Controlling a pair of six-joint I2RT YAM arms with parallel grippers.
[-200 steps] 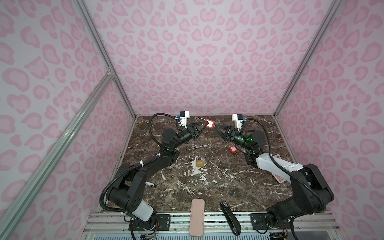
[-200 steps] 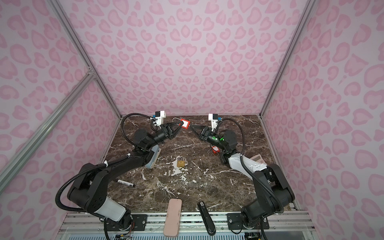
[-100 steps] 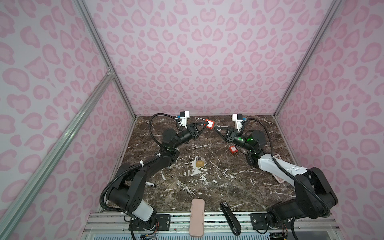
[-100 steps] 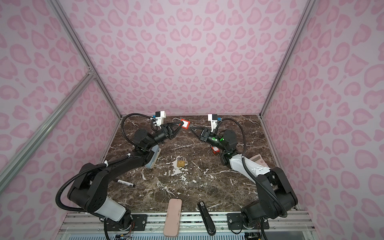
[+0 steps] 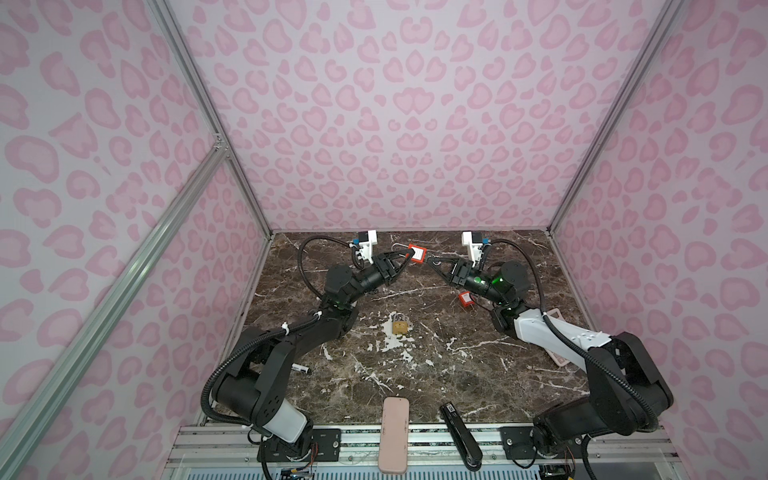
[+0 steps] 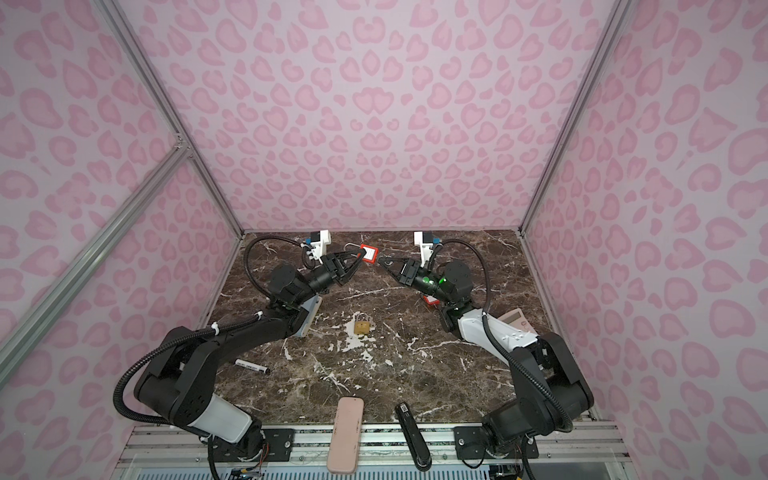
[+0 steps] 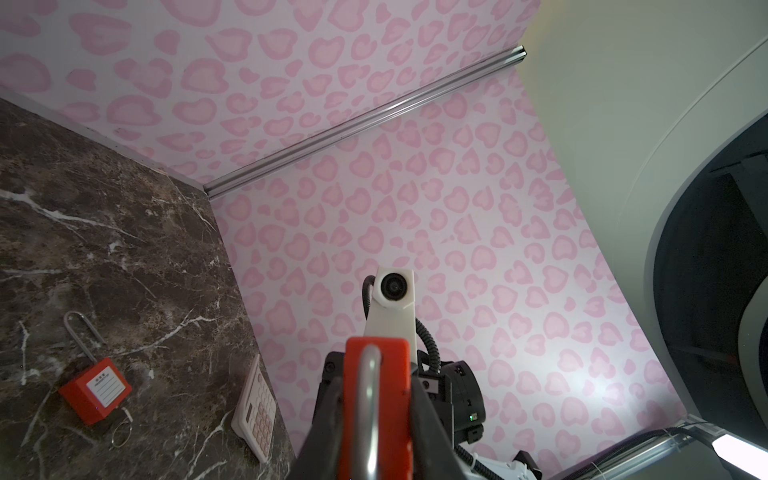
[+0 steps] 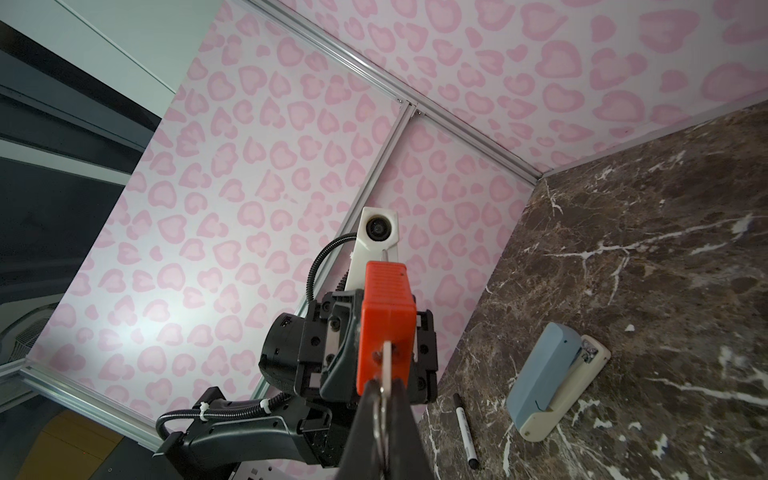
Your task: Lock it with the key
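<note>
**Reader:** Left to right, what is hidden or hard to make out?

**Legend:** In both top views the left claw (image 5: 404,259) covers part of the red padlock (image 5: 417,253). The key (image 5: 434,261) shows there only as a glint of metal at the tips of the right claw (image 5: 432,262). In the left wrist view the padlock's body runs out of frame and its keyhole end faces away. In the right wrist view the key's head sits between the fingers (image 8: 409,428), and its ring is half covered. A calculator (image 5: 557,356) lies partly under the right arm.

**Reader:** Materials and shapes?

**Legend:** The padlock has a red, box-shaped body, ribbed on its narrow side, with a white label on one broad face. Its shackle (image 7: 370,399) is a long U of bright metal. The key is flat and silver, on a thin wire ring. Both claws have black fingers that taper to wedges. The table (image 5: 415,374) is dark brown marble with white veins.

**Reader:** Where do lock and key lie relative to each claw?

**Legend:** The left claw is clamped on the padlock's body and holds it clear of the marble. The shackle lies between its fingers, and the keyhole end points toward the right claw. The right claw's fingers are pressed together on the key's head, and the blade meets the padlock's end face at the keyhole. The padlock thus hangs between the two claws, touching both through the key. A second red padlock (image 5: 466,298) rests on the marble near the right claw's wrist. A brass padlock (image 5: 400,324) lies well apart from both claws.
</note>
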